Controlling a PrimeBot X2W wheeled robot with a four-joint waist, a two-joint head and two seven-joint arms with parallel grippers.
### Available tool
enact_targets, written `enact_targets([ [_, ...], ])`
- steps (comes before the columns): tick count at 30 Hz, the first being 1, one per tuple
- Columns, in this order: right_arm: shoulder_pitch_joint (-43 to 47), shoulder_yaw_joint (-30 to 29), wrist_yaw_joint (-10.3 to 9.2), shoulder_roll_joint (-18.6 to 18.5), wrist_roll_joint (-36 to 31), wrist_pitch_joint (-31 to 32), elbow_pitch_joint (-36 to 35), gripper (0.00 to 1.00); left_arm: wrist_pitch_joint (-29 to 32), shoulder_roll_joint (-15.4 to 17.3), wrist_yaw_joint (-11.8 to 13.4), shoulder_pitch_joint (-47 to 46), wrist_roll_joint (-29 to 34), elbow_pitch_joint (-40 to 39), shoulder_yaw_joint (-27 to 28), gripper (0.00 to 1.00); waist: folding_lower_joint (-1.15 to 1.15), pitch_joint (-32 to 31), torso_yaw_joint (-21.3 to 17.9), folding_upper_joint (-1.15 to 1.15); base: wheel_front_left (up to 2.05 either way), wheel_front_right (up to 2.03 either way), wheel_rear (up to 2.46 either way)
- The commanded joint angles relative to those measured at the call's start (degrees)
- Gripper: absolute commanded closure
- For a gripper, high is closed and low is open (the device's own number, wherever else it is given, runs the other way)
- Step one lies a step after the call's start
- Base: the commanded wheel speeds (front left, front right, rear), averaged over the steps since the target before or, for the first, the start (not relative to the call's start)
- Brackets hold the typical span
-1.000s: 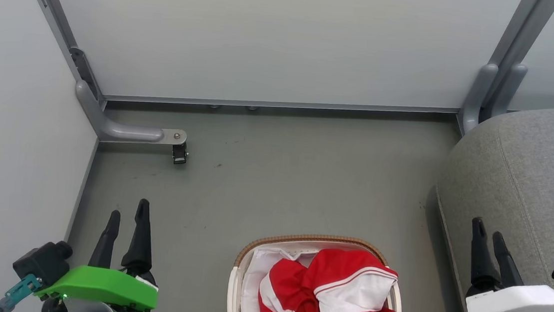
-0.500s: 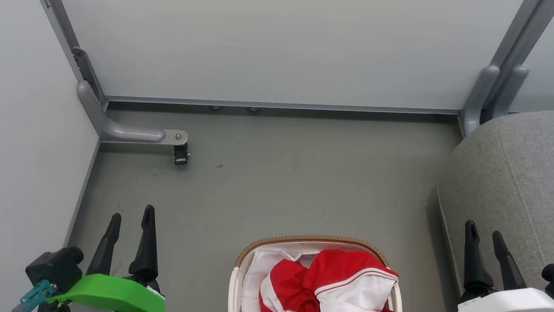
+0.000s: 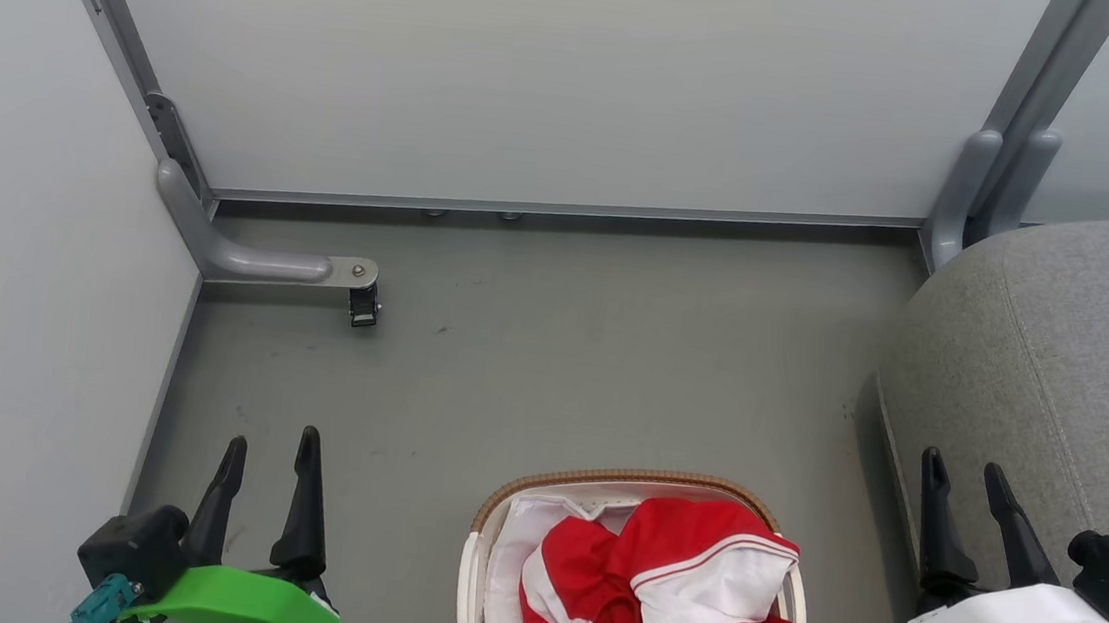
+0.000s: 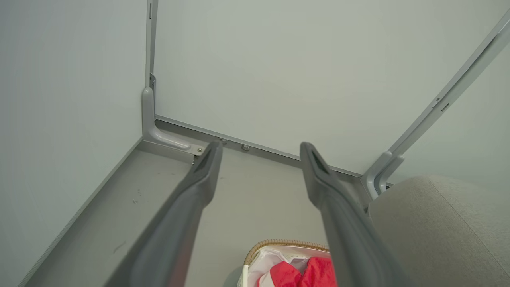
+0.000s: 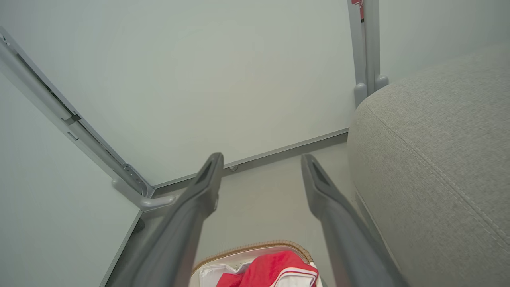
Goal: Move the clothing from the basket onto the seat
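Note:
Red clothing (image 3: 670,593) with white panels is heaped in the white basket (image 3: 469,565) with a brown woven rim, at the bottom middle of the head view. The grey seat (image 3: 1062,366) bulks at the right. My left gripper (image 3: 272,437) hangs open over the floor, left of the basket. Open as well, my right gripper (image 3: 963,466) sits in front of the seat's edge, right of the basket. Both are empty. The left wrist view shows the basket (image 4: 255,255), clothing (image 4: 314,271) and seat (image 4: 438,231); the right wrist view shows the clothing (image 5: 275,271) and seat (image 5: 438,159).
Pale partition walls close off the left and back. A grey metal foot bracket (image 3: 267,266) with a small black caster lies on the floor at the back left, and twin posts (image 3: 987,189) stand at the back right beside the seat. A white liner (image 3: 514,539) lies inside the basket.
Both grippers have slid lower in the head view, the left one rightward and the right one leftward. The basket and clothing have not moved.

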Motion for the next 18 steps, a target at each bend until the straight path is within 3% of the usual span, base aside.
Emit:
enact_targets([
  [1,0.4,0.1,0.02,-0.4,-1.4,-0.6,-0.2,0.0,-0.5,0.4,0.4,0.5,1.7,-0.1,-0.1,0.0,0.0,0.0,0.0,0.44,0.0,0.0,0.0],
  [18,0.8,0.5,0.02,-0.5,-9.2,-2.6,0.4,0.0,-2.5,0.5,1.0,1.3,8.2,1.7,-0.8,0.0,0.0,0.2,0.2,0.52,0.0,0.0,0.0],
])
